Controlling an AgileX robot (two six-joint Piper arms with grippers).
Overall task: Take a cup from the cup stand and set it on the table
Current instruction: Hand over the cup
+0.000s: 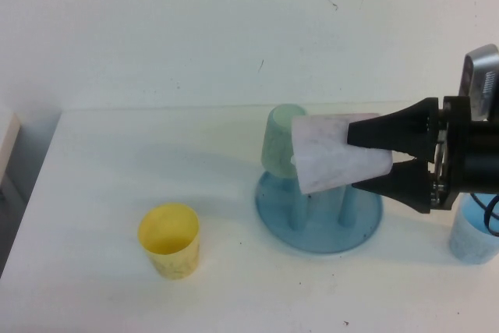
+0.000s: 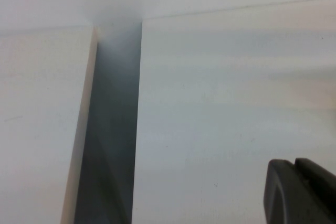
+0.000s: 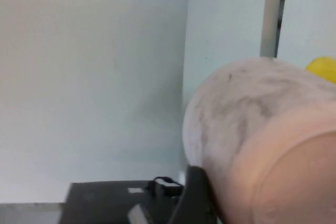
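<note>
Where the high view looks down on the white desk (image 1: 117, 161), the right claw (image 1: 370, 160) comes in from the right edge with its black jaws spread wide and clamped on the cup (image 1: 339, 154), one above and one below. The cup is pale pink, tapered, faintly speckled with grey smudges, tipped on its side with its wider end toward the left, lifted above the cup stand (image 1: 320, 220). The stand is a round blue tray with blue pegs rising from it. A pale green cup (image 1: 279, 146) sits upside down on a peg behind the pink one, touching or just overlapping it in this view. A yellow cup (image 1: 169, 240) stands upright on the desk well to the left, mouth up, nothing visible inside. A light blue cup (image 1: 472, 239) stands at the right edge under the arm.

Left wrist view: the left claw (image 2: 302, 192) shows as dark fingertips pressed together, closed on nothing, over bare white desk beside a dark gap.

Right wrist view: the pink cup fills the lower right of the frame close up, smudged, a dark finger (image 3: 197, 198) against it; a bit of yellow at the edge.
</note>
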